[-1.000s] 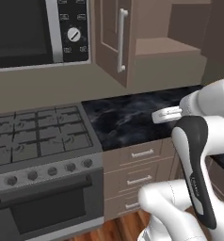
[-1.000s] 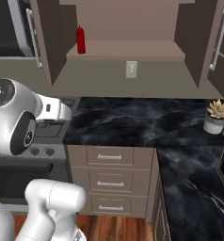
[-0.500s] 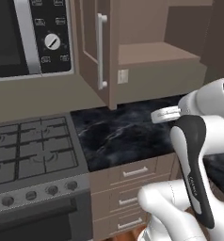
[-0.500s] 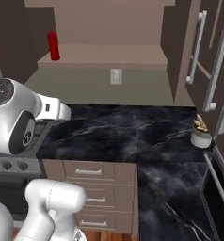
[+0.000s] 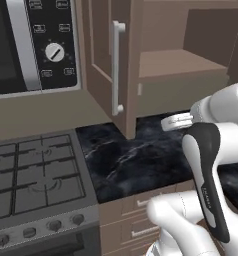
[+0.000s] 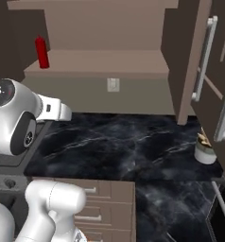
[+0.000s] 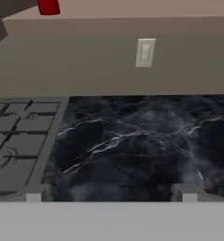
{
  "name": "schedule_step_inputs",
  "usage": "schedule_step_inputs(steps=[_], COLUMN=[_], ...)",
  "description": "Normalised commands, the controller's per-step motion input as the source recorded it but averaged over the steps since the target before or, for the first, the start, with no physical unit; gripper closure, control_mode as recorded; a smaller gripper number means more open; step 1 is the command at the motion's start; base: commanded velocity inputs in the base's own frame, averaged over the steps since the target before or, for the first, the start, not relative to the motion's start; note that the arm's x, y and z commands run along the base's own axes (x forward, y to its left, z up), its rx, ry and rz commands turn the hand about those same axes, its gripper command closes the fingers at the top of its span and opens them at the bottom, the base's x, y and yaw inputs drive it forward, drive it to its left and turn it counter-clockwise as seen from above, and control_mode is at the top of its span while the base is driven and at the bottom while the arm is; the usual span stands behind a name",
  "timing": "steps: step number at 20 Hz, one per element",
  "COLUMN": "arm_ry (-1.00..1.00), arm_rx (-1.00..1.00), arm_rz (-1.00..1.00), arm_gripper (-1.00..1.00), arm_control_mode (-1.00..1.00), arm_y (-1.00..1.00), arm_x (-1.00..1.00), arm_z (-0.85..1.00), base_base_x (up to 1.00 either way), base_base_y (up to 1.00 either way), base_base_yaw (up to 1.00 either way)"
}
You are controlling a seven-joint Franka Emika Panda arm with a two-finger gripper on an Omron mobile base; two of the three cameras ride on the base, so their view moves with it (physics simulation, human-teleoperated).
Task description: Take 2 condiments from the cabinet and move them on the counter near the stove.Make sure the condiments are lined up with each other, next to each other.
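Slim red squeeze bottle [image 6: 41, 52] upright on matte brown cabinet [image 6: 98, 63] shelf; tool [image 7: 111, 194] tips apart over glossy veined counter [image 7: 142, 146]

wall: beige, outlet [image 7: 145, 52] | drawers [image 6: 98, 208]: brown | microwave [image 5: 33, 45]

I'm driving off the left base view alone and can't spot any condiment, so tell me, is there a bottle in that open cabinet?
Observer: Yes. A red squeeze bottle stands upright on the cabinet shelf, at its stove-side end.
Operator: Anything else on that shelf?
Observer: I can't make out a second condiment there.
Operator: What's on the counter further along?
Observer: A small potted plant sits on the black counter, near the open door on the far side from the stove.
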Motion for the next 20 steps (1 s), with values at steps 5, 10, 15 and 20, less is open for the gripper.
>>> schedule_step_inputs(steps=[5,10,15,20], arm_ry=[0.00,0.00,0.00,0.00], arm_rx=[0.00,0.00,0.00,0.00], arm_rz=[0.00,0.00,0.00,0.00], arm_gripper=[-1.00,-1.00,-1.00,-1.00], arm_control_mode=[1.00,1.00,1.00,1.00], arm_y=[0.00,0.00,0.00,0.00], arm_x=[0.00,0.00,0.00,0.00], arm_z=[0.00,0.00,0.00,0.00], base_base_x=[0.48,0.47,0.63,0.54], base_base_y=[0.00,0.00,0.16,0.10], base_base_yaw=[0.00,0.00,-0.02,0.00])
